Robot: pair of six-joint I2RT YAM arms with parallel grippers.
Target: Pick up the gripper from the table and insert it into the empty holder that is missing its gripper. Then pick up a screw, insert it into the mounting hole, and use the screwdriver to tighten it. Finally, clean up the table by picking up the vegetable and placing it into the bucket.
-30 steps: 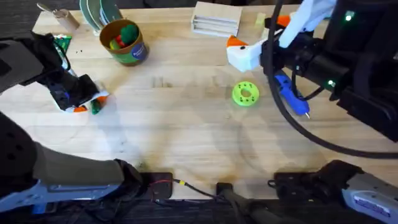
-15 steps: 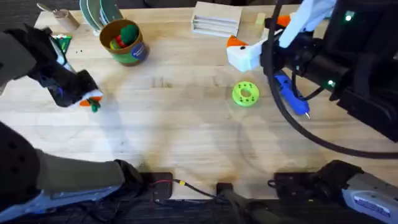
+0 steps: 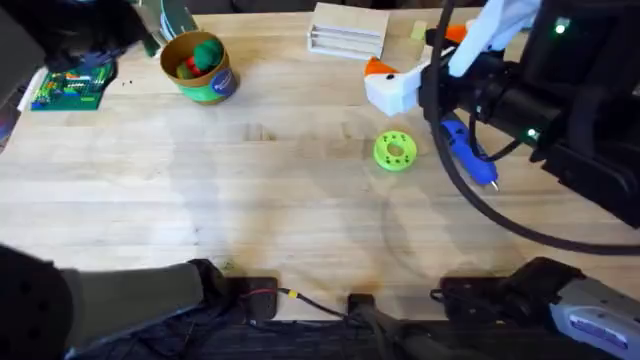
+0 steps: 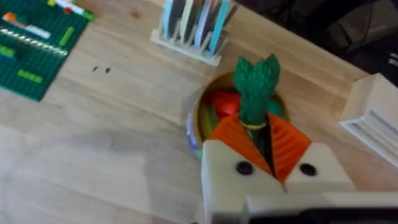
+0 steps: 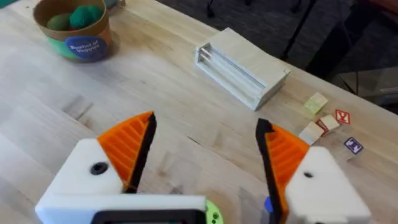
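Light wooden butcher-block table (image 3: 300, 210): plank seams visible, bearing all items below.

Small round bucket, tan-yellow rim and green band (image 3: 198, 68): stands at the far left of the table, upright, holding red and green toy vegetables. In the left wrist view it sits directly below the left gripper (image 4: 261, 140); in the right wrist view (image 5: 72, 28) it is well apart from the right gripper.

Left gripper, white with orange ribbed pads: fingers closed on a green toy vegetable with a leafy top (image 4: 256, 93); the leafy top sticks out beyond the fingertips, above the bucket's opening.

Right gripper (image 5: 205, 146), same white and orange build: fingers spread wide apart, nothing between them, above bare tabletop.

Blue pen-shaped screwdriver (image 3: 468, 150): lies on the table at the right, partly under the right arm and its black cable.

Flat bright green disc with holes (image 3: 395, 151): lies flat, just left of the screwdriver.

White finger with an orange tip (image 3: 388, 85): beyond the green disc, part of the right gripper.

Pale wooden slotted block (image 3: 347, 29): at the far edge, centre.

Green circuit-like board (image 3: 70, 84): flat, left of the bucket.

Rack of upright coloured plates (image 4: 193, 25): just behind the bucket.

Small lettered wooden blocks (image 5: 326, 121): loose, near the far right edge.
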